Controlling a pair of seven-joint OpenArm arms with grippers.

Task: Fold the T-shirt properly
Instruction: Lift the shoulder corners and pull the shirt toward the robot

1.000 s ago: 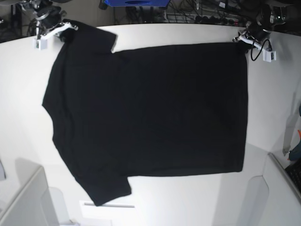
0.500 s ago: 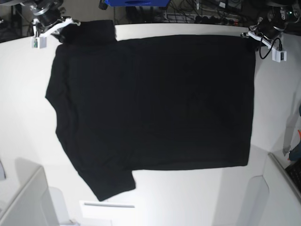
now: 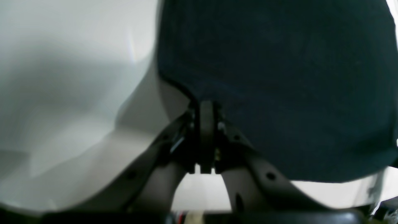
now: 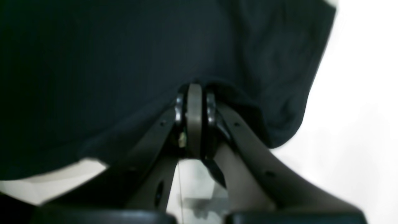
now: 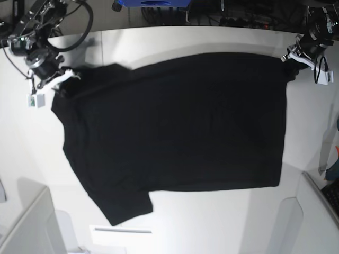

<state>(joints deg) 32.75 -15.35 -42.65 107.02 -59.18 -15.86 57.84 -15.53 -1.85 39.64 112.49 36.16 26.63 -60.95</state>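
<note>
The black T-shirt (image 5: 175,127) lies spread on the white table (image 5: 222,222), plain side up; no print shows. My left gripper (image 5: 287,57), at the far right of the base view, is shut on the shirt's far right corner. My right gripper (image 5: 62,84), at the far left, is shut on the cloth by the far sleeve. In the left wrist view the gripper (image 3: 206,105) pinches the shirt's edge (image 3: 279,77). In the right wrist view the gripper (image 4: 194,90) pinches bunched cloth (image 4: 108,62). The shirt's far edge is raised off the table and casts a shadow behind it.
A blue box (image 5: 153,2) and cables lie beyond the table's far edge. Grey panels stand at the front left (image 5: 26,227) and front right (image 5: 318,211). A white slip (image 5: 121,230) lies near the front sleeve.
Both grippers have come toward the front with the shirt's far edge. The right gripper moved the most, toward the front. The near hem has stayed in place.
</note>
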